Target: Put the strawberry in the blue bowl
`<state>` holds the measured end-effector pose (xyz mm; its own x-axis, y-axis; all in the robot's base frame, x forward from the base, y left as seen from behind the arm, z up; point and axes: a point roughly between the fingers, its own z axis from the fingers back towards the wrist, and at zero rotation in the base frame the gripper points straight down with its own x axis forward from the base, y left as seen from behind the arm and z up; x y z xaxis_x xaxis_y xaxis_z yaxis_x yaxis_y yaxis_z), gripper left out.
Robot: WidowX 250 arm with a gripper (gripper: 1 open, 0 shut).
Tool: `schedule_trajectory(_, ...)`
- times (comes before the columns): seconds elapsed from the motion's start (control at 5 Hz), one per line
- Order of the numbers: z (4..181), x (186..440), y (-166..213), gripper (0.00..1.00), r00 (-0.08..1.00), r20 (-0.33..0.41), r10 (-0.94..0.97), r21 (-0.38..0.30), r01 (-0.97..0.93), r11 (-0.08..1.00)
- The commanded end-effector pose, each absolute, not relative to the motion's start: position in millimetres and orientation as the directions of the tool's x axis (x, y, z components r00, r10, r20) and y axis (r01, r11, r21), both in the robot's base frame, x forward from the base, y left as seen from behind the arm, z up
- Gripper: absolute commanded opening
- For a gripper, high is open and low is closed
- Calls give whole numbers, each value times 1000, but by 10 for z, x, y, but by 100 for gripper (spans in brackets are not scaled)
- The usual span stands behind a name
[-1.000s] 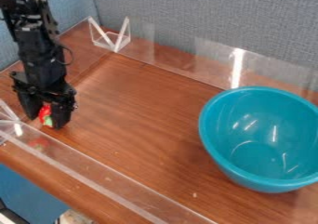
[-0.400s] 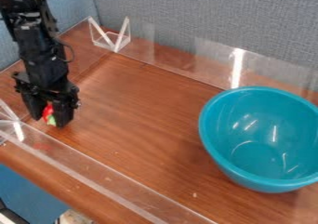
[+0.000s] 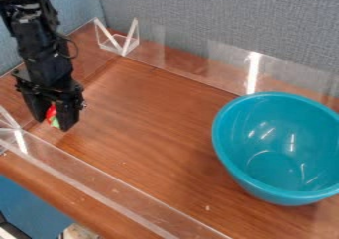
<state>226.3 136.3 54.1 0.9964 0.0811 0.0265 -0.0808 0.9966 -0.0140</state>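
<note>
— Where is the strawberry [image 3: 51,113] now?

— At the left end of the bench [image 3: 146,104], between the fingers of the pincer [image 3: 52,117], far from the bowl [image 3: 281,147].

— Is the hold good?

— The pincer is closed on it, pointing down. The berry looks small, light and hard, maybe slippery; a hold across its middle seems best to me.

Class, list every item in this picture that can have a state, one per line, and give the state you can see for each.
gripper: shut on the strawberry, pointing down at the left end of the table.
strawberry: held between the fingers, mostly hidden.
blue bowl: upright, empty, on the table at the right.
table: wooden top, bordered by clear plastic walls.
</note>
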Motion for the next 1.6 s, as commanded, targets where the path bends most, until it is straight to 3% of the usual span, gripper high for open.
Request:
schedule_trajectory(0.0,685,2296,1392,0,993,92,80,18,-82,996)
schedule_trajectory(0.2,688,2292,1388,0,992,99,77,18,-79,997)
schedule_trajectory(0.4,974,2298,1260,0,987,148,65,11,-67,998)
schedule_trajectory(0.8,1820,2524,746,0,952,307,-4,-15,9,1000)
schedule_trajectory(1.0,1842,2575,317,0,947,316,-52,-21,62,998)
schedule_trajectory(1.2,1725,2492,173,0,953,293,-75,-14,83,996)
schedule_trajectory(1.4,1748,2388,95,0,955,283,-92,-5,98,995)
